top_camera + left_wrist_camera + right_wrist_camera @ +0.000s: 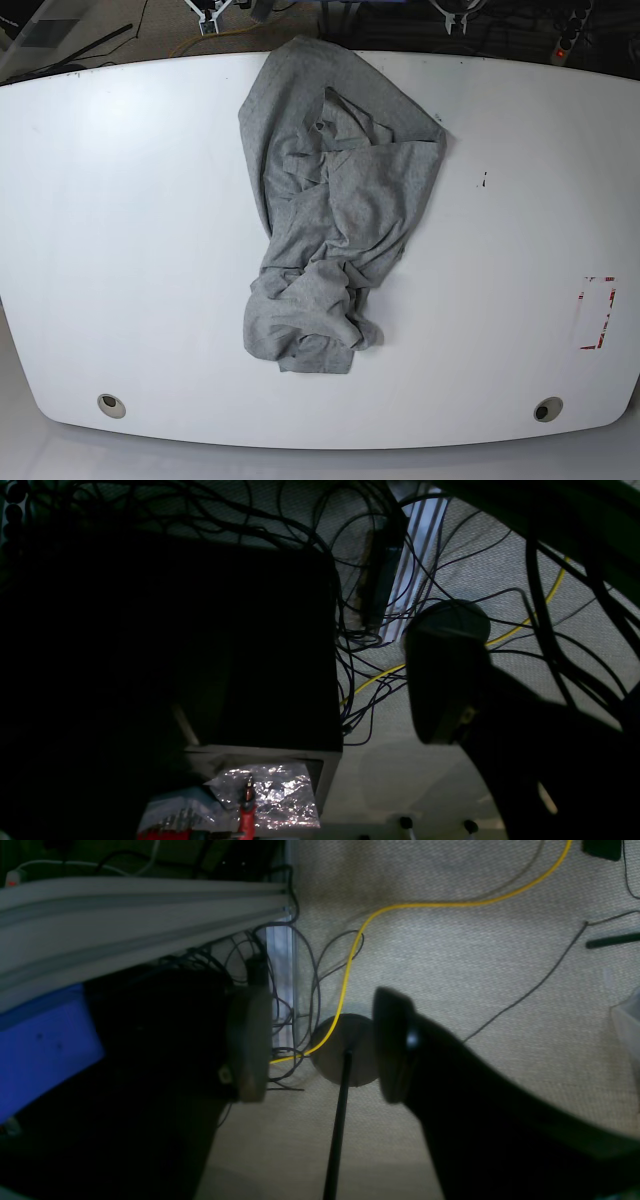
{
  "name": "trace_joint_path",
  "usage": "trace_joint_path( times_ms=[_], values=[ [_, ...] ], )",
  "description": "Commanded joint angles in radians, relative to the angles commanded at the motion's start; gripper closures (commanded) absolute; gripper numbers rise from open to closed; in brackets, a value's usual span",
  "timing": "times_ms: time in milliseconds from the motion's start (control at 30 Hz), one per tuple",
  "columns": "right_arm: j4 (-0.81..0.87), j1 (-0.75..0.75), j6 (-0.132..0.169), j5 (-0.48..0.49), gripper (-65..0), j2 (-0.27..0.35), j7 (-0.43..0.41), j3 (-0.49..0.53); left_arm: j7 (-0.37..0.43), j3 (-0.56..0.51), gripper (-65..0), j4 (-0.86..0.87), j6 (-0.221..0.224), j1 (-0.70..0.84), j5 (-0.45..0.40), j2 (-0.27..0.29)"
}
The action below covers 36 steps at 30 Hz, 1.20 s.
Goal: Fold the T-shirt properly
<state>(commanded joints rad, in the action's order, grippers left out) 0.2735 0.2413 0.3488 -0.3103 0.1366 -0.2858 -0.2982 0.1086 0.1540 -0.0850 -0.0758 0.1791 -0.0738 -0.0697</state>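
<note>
Lying crumpled on the white table (pixel 120 200), the T-shirt (pixel 330 210) runs as a long grey heap from the far edge down toward the near side, roughly along the table's middle, widest at the top and bunched into a tight wad of folds at the bottom. No lettering shows on the cloth as it lies. Nothing touches it; neither arm reaches over the tabletop in the base view. A small dark speck (pixel 485 181) sits on the bare surface to the shirt's right, and a red-and-white rectangle mark (pixel 597 313) lies near the right edge, well apart from the cloth. Two round holes (pixel 112 404) are set into the near corners of the table. The right gripper (pixel 320 1045) hangs over carpeted floor (pixel 475 965), its two pads spread wide with a clear gap between them and nothing held; a yellow cable (pixel 350 960) crosses the carpet beneath, passing a round dark stand base (pixel 360 1065) with a thin black pole. A pale rail (pixel 125 905) and a blue block (pixel 40 1040) fill the left of that view. The left gripper (pixel 445 675) shows only one dark rounded pad in a very dim picture, so whether it is spread or pressed together cannot be told. Tangled black wires (pixel 350 630) and a large dark box (pixel 200 645) lie below it.
</note>
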Motion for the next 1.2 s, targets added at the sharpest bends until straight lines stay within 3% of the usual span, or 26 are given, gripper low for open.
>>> trace_joint_path(
  times_ms=[100,667,767,1200],
  values=[
    [-0.001,-0.013,0.006,0.004,-30.6,-0.038,-0.007,0.004,0.006,0.002,-50.6,0.017,0.014,-0.017,-0.005,0.006],
    [0.005,-0.004,0.006,0.004,-30.1,-0.044,-0.008,0.004,0.006,0.002,-50.6,-0.057,0.012,0.020,-0.004,0.011],
    [0.019,0.017,0.006,0.006,-30.0,-0.042,-0.010,0.003,0.006,0.002,-50.6,-0.152,0.012,0.072,-0.004,0.014],
    [0.398,0.255,0.014,0.012,-30.0,-0.074,-0.003,0.000,0.001,0.000,-50.6,-0.560,0.012,0.342,-0.002,0.034]
  ],
)
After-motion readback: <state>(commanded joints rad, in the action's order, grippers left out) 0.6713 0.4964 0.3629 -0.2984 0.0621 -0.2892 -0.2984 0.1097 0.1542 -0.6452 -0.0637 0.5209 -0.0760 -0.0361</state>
